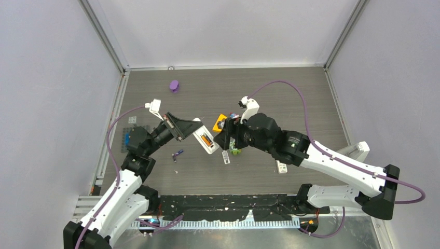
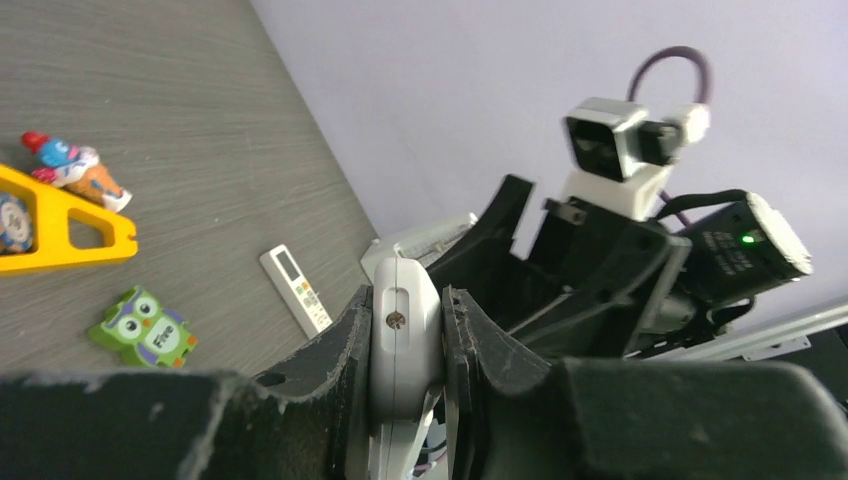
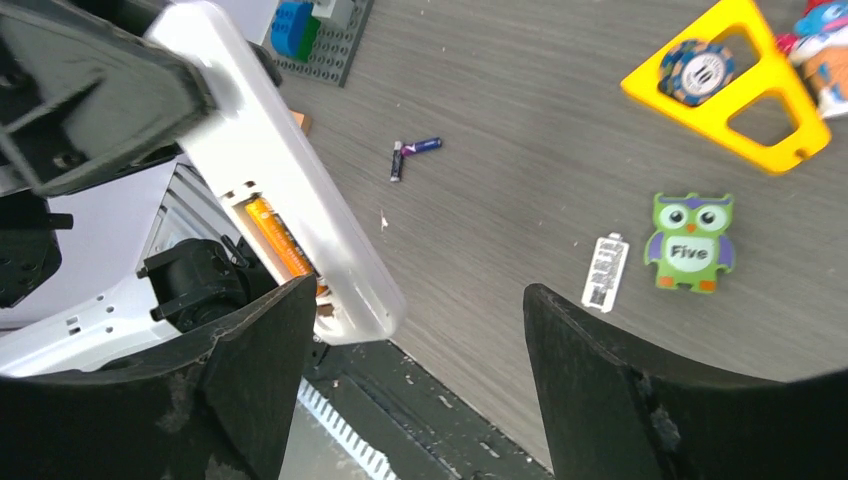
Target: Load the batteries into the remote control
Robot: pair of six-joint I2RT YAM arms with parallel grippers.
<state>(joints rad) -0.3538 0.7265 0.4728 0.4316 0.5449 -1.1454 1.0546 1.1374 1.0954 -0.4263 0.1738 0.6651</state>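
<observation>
Left gripper (image 2: pixel 407 298): clamped tight on the white plastic remote control (image 3: pixel 290 190); it holds the remote tilted above the grey wood-pattern table (image 1: pixel 259 98).
Remote control: its battery compartment is open and faces the right arm's camera.
Orange battery (image 3: pixel 278 238): it lies inside the open compartment.
Purple battery (image 3: pixel 426 144): on the table, left of the held remote in the top view.
Dark battery (image 3: pixel 396 163): on the table at an angle to the purple one, with their ends close together.
Right gripper (image 3: pixel 418 295): fingers spread wide with nothing between them, just beside the lower end of the remote.
Small white ribbed cover (image 3: pixel 605 272): flat on the table, just beside the green owl block (image 3: pixel 690 243).
Second slim white remote (image 2: pixel 295 288): on the table, apart from the owl.
</observation>
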